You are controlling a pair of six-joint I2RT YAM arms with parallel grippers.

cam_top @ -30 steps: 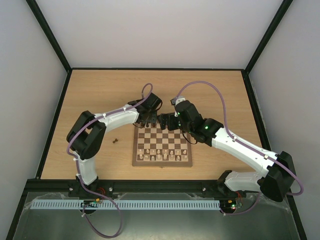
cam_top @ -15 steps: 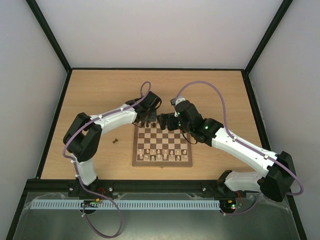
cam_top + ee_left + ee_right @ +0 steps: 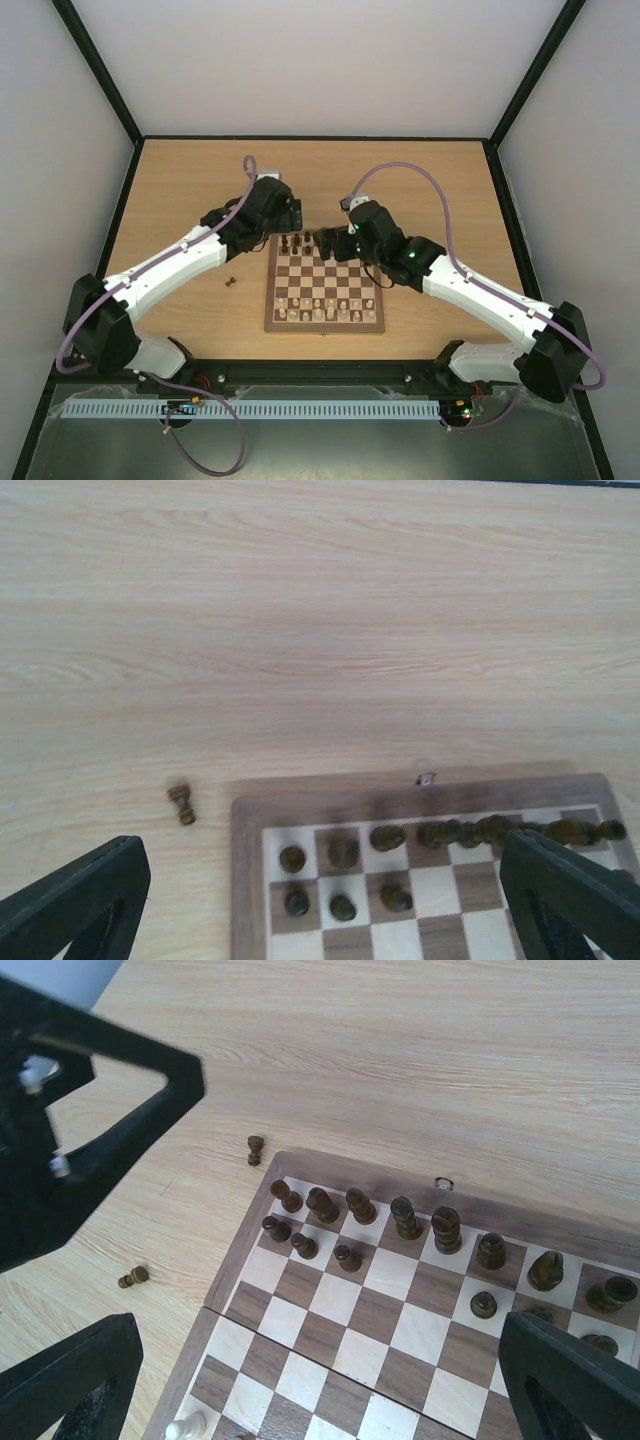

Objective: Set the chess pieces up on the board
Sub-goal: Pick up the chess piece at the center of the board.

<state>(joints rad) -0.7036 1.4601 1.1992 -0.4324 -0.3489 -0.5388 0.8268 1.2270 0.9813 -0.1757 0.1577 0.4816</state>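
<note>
Left gripper (image 3: 320, 850) just released, jaws wide, empty, backed off toward 10 o'clock. Dark pieces (image 3: 343, 852) stand along board (image 3: 325, 328) 12 o'clock edge. Right gripper (image 3: 318, 1330) spread, empty. You still have strays (image 3: 133, 1277) on table (image 3: 180, 190), 9 o'clock.

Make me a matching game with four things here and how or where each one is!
Things:
1. corner dark piece, just off the board
2. farther dark piece
3. pale pieces
4. left gripper

States:
A. on the near rows
B. lying by the board's corner
C. open
D. lying on its side

Pairs: 1-B, 2-D, 3-A, 4-C
</note>
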